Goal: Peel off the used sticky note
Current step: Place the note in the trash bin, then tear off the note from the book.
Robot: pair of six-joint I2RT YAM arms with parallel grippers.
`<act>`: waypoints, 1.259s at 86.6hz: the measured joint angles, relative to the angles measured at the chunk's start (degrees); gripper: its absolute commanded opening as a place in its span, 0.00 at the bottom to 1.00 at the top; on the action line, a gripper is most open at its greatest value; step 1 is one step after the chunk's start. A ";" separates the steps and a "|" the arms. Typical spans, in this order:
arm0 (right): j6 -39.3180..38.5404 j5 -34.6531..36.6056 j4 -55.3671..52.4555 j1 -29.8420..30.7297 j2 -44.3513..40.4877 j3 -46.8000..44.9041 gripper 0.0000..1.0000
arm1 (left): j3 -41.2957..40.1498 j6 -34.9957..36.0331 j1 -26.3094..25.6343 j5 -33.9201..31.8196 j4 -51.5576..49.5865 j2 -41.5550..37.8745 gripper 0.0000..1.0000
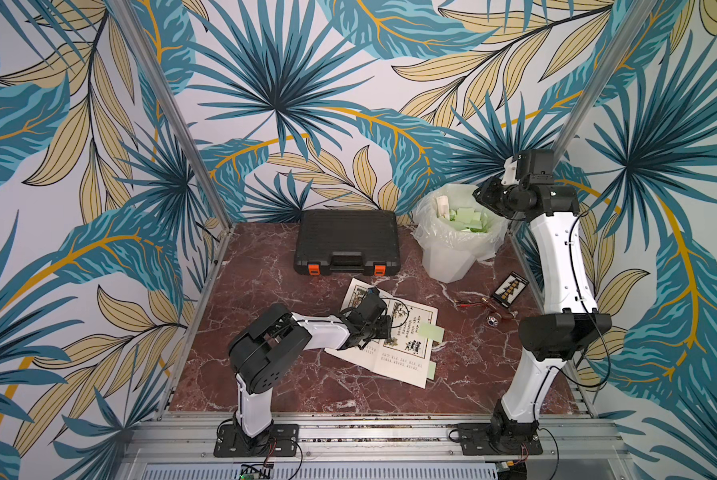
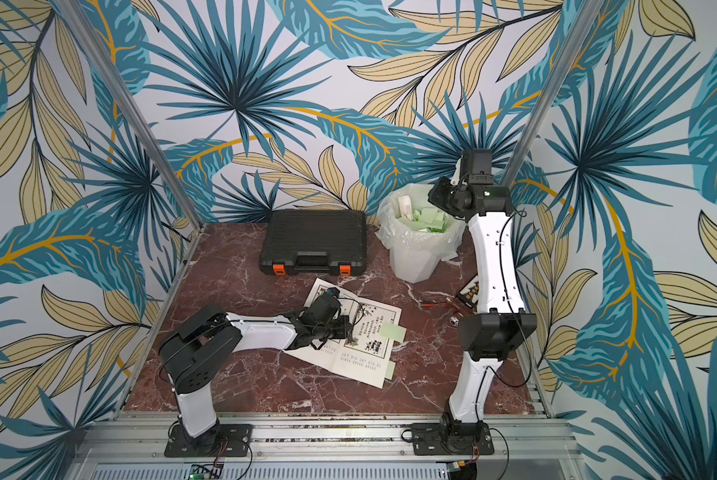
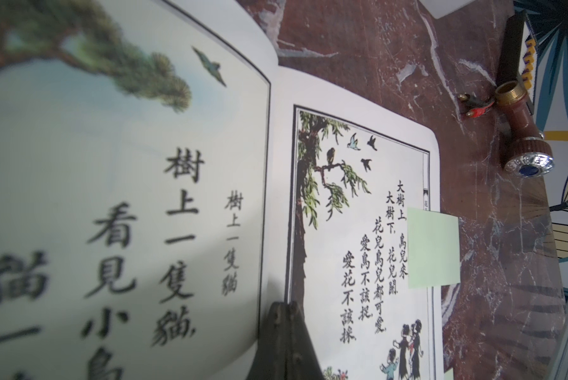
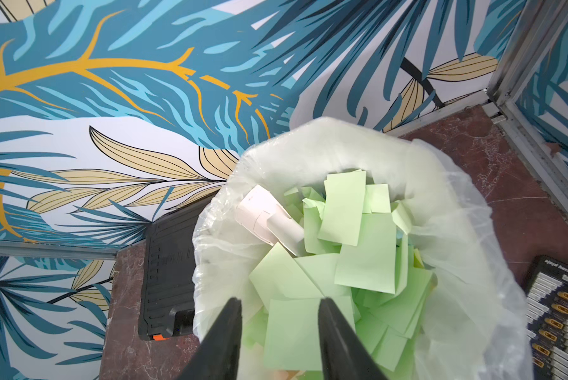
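Note:
An open picture book (image 1: 394, 357) (image 2: 348, 357) lies on the marble table, and a pale green sticky note (image 1: 430, 332) (image 2: 393, 332) (image 3: 432, 246) overhangs its right page edge. A smaller green note (image 1: 431, 370) sticks out lower on the same edge. My left gripper (image 1: 385, 328) (image 3: 284, 306) is shut, its tips resting on the page by the book's gutter. My right gripper (image 1: 483, 195) (image 4: 279, 301) hangs open over the lined bin (image 1: 452, 257) (image 4: 341, 131). A loose green note (image 4: 295, 329) lies on the pile below its fingers, apart from both.
A black tool case (image 1: 346, 241) stands at the back, left of the bin. Right of the book lie red clip leads (image 1: 471, 301), a brown brass-ended knob (image 1: 500, 318) and a black card (image 1: 510, 289). Aluminium posts frame the back corners.

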 measured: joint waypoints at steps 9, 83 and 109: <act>-0.74 0.33 -2.21 0.00 -0.26 2.21 0.46 | 0.00 -0.02 0.02 0.07 0.00 0.00 0.00; 8.41 -19.76 23.71 0.00 -43.87 -66.10 0.52 | 0.00 -0.13 0.26 0.63 0.02 0.02 0.00; 13.86 -23.17 35.21 0.00 -51.28 -92.70 0.51 | 0.00 -0.13 0.35 0.83 0.02 0.02 0.00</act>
